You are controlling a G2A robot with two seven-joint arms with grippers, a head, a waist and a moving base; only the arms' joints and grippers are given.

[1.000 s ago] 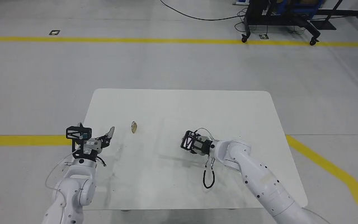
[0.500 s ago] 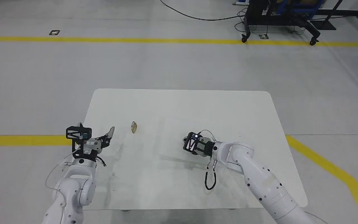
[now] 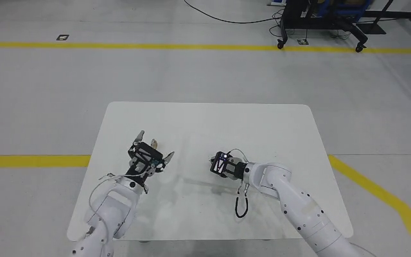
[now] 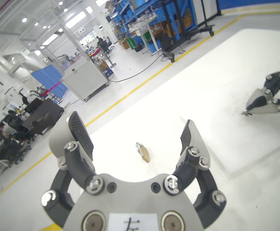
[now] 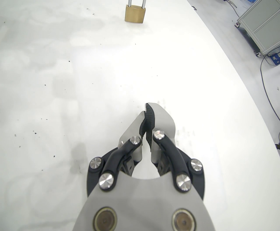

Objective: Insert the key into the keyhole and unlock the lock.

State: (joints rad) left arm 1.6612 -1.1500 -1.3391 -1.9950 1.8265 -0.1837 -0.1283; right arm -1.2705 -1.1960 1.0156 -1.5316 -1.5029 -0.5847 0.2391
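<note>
A brass padlock (image 4: 143, 153) with a steel shackle lies on the white table (image 3: 257, 128), left of the middle. My left gripper (image 4: 131, 122) hangs open well above the table, still short of the lock, not touching it. In the top view this left gripper (image 3: 153, 148) is near the lock's spot. My right gripper (image 5: 147, 109) is shut low over the table's middle, pointing at the padlock (image 5: 134, 14) from some way off. A small metal tip, the key (image 4: 244, 113), pokes out from the right gripper's fingers (image 4: 259, 102).
A black cable loop (image 3: 239, 205) hangs from the right arm over the table's near part. The table's left edge (image 3: 96, 160) lies close to the left arm. Bare table surface spans the stretch between the two grippers.
My left arm has swung in from the table's left edge toward the padlock, its gripper still open. The right gripper has drifted slightly to the right and stays shut.
</note>
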